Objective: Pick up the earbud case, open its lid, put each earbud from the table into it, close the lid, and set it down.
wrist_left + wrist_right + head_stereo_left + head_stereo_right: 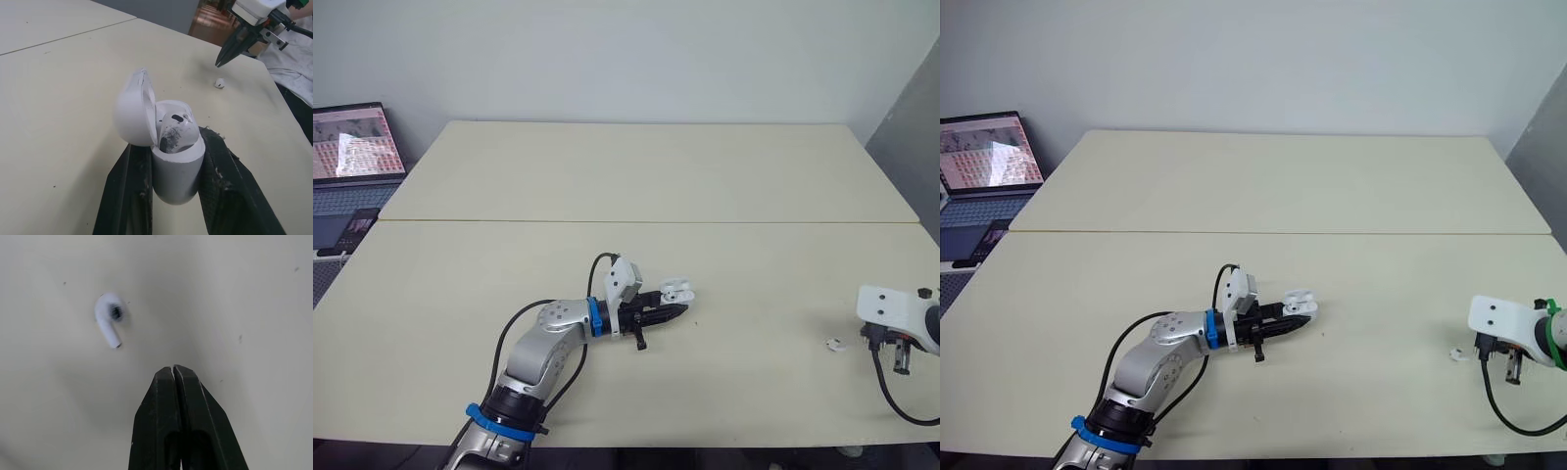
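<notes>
Cream table (607, 176): we're halfway.
Our left gripper (677, 311) clamps the open earbud case (177, 169), one earbud (174, 131) in; right gripper (174, 369), pinched empty, by the loose earbud (108, 319) near the right edge.

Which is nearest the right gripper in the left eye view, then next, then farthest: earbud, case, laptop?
1. Earbud, just left of the right gripper.
2. Case, mid-table, held by the left gripper.
3. Laptop, far left.

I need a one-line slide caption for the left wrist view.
Left tool grips the open earbud case, one earbud inside; a second earbud lies on the table.
</notes>
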`<action>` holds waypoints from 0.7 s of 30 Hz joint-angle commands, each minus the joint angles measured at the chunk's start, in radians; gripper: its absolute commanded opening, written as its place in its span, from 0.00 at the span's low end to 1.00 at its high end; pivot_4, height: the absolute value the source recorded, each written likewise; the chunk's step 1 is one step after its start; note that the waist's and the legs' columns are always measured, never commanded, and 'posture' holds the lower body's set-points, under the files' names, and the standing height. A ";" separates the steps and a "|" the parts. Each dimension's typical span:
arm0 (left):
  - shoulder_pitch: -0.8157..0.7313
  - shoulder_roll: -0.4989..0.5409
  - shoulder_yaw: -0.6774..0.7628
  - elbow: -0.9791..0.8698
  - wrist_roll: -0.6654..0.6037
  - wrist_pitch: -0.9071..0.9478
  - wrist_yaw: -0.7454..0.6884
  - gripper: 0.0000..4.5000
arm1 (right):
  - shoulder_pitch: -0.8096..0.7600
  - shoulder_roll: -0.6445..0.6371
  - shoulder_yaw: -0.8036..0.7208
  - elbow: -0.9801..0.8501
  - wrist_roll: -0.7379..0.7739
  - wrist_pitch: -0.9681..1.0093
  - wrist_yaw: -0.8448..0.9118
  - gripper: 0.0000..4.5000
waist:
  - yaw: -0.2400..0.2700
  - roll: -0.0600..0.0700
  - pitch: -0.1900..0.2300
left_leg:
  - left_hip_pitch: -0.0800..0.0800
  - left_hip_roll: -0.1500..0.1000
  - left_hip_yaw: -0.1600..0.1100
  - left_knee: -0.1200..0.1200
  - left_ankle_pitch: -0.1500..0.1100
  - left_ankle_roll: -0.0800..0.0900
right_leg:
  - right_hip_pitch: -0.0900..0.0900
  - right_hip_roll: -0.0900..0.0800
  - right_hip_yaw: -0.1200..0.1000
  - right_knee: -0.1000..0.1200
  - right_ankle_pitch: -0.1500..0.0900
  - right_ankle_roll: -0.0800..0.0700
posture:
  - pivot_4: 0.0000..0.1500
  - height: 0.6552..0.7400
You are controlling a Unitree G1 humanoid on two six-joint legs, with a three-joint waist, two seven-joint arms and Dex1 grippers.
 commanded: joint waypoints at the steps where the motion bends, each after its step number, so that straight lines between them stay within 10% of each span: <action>1: -0.008 -0.001 0.000 -0.019 -0.004 -0.018 -0.010 0.18 | -0.024 0.011 -0.005 0.026 -0.005 -0.056 -0.006 0.01 | 0.001 0.000 0.000 | 0.000 0.000 0.000 0.000 0.000 0.000 | 0.000 0.000 0.000 0.000 0.000 0.000 | 1.00 1.00; 21: 0.001 0.006 0.002 -0.030 -0.001 -0.017 -0.004 0.18 | -0.002 0.058 0.032 -0.062 0.035 -0.016 0.073 0.01 | 0.001 0.000 0.000 | 0.000 0.000 0.000 0.000 0.000 0.000 | 0.000 0.000 0.000 0.000 0.000 0.000 | 1.00 1.00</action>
